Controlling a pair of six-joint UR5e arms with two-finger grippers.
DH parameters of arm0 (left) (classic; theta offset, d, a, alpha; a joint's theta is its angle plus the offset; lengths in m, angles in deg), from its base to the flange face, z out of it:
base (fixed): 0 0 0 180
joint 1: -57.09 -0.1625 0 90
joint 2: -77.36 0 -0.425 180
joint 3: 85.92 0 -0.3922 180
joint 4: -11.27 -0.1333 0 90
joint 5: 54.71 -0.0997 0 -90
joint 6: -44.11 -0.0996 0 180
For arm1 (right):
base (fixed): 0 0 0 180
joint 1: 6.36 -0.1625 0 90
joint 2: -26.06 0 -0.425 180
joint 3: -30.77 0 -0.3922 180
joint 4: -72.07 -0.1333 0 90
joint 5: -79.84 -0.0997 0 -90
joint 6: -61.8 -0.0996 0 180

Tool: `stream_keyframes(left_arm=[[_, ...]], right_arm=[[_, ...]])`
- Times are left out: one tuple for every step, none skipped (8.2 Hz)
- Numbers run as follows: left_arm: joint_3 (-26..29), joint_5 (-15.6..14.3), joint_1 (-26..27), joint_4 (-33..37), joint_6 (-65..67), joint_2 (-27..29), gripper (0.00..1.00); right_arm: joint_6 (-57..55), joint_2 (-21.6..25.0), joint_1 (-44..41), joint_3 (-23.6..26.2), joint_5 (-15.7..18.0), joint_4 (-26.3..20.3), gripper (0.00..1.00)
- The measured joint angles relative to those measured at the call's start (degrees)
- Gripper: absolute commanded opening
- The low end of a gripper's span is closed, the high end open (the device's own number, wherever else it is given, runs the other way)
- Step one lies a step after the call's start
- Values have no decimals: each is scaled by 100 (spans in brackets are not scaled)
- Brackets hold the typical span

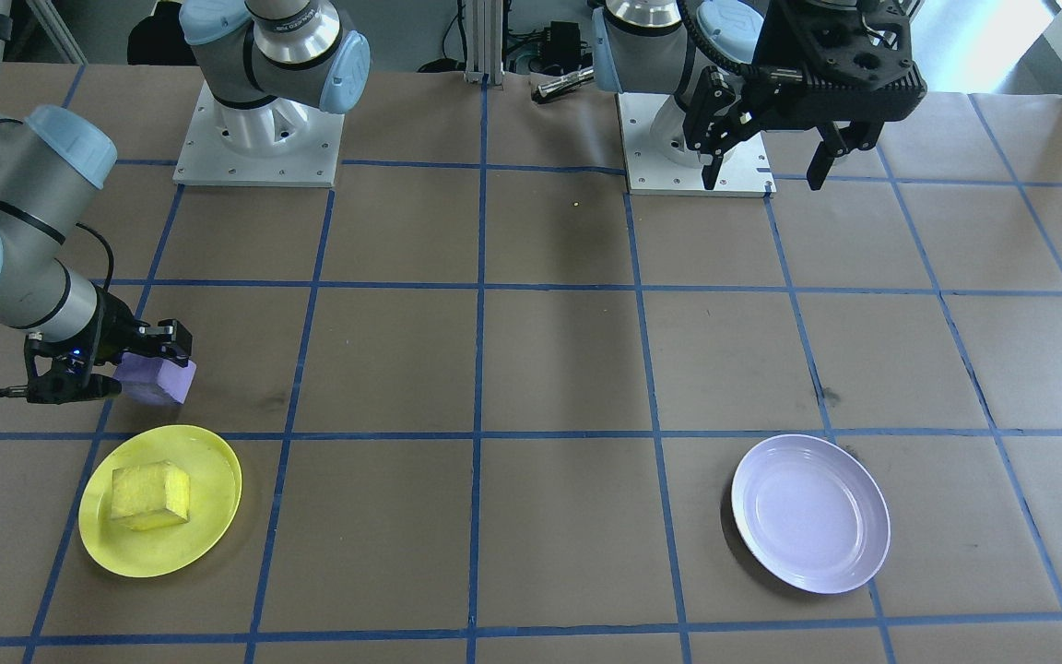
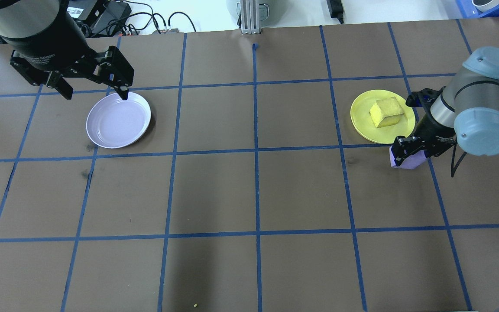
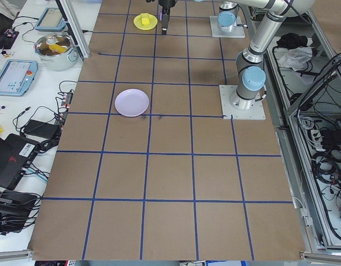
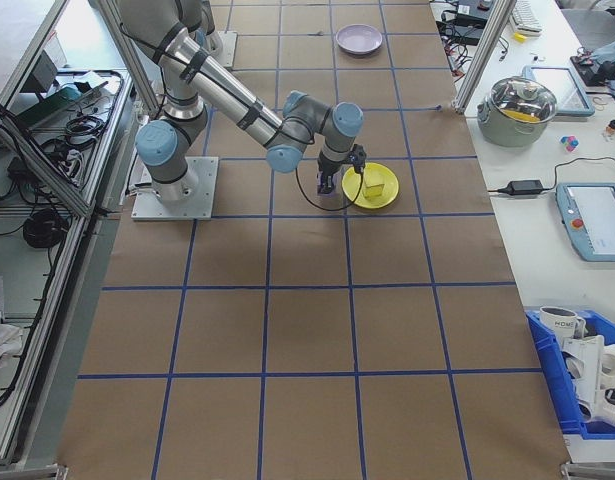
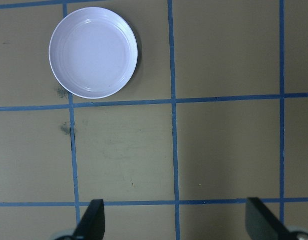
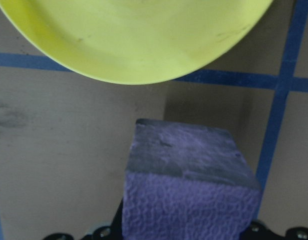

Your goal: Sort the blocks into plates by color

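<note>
Gripping purple block (image 1: 159, 380), right gripper (image 1: 116, 369) sat low just beside yellow plate (image 1: 208, 535), yellow block (image 1: 151, 495) already on it. Lavender plate (image 2: 118, 120) lay well apart across table, nearer left gripper (image 2: 89, 84), spread empty above its rim. Right wrist view showed block's pebbled faces; overhead half hid it.

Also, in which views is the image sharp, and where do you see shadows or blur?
The front-facing view is sharp, with a soft shadow beside the lavender plate. In the right wrist view the purple block fills the foreground and the yellow plate looks slightly soft. The left wrist view is clear, evenly lit.
</note>
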Motion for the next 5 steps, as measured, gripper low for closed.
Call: stream_keyframes(left_arm=[[1, -3, 0, 19, 0, -6, 100], [0, -4, 0, 27, 0, -8, 100], [-3, -5, 0, 30, 0, -3, 100], [-11, -9, 0, 31, 0, 1, 100], [-30, -12, -4, 28, 0, 0, 100]], right_arm=[[-359, 84, -230, 13, -180, -120, 32], [-820, 120, -627, 15, -275, -175, 32], [-1307, 115, -1161, 3, -342, -194, 32], [-1802, 115, -1691, -19, -555, -191, 34], [-2311, 100, -2191, -34, -918, -81, 37]])
